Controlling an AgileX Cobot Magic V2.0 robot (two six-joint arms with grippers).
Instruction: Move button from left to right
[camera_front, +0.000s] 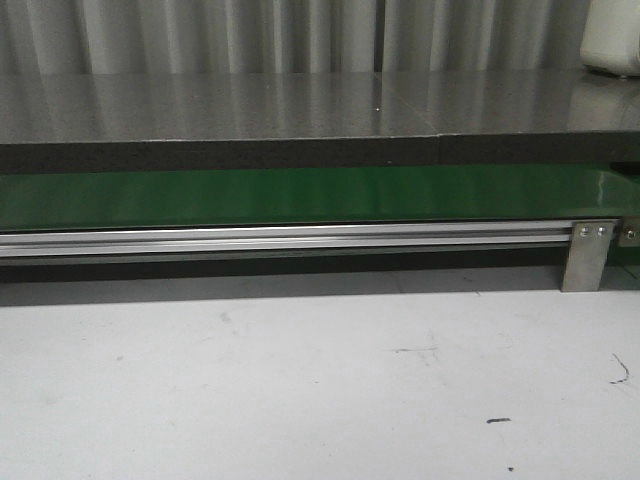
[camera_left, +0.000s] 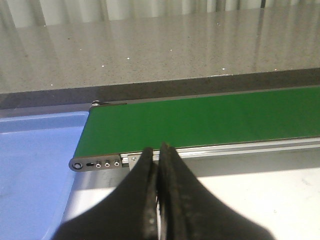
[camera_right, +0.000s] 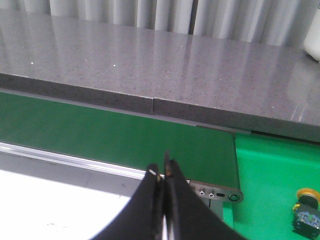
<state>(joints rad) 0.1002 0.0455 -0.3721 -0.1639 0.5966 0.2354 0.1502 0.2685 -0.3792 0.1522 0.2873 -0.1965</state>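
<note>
The button (camera_right: 305, 212), an orange-yellow cap on a black body, lies in a bright green tray (camera_right: 270, 170) past the right end of the green conveyor belt (camera_right: 110, 135), seen only in the right wrist view. My right gripper (camera_right: 162, 172) is shut and empty, over the white table by the belt's rail, well apart from the button. My left gripper (camera_left: 156, 150) is shut and empty near the left end of the belt (camera_left: 200, 120). Neither gripper shows in the front view.
A blue tray (camera_left: 35, 165) lies past the belt's left end. The belt (camera_front: 300, 195) runs across the front view with an aluminium rail (camera_front: 280, 240) and bracket (camera_front: 587, 255). A grey stone counter (camera_front: 300, 105) lies behind. A white object (camera_front: 612, 40) stands far right.
</note>
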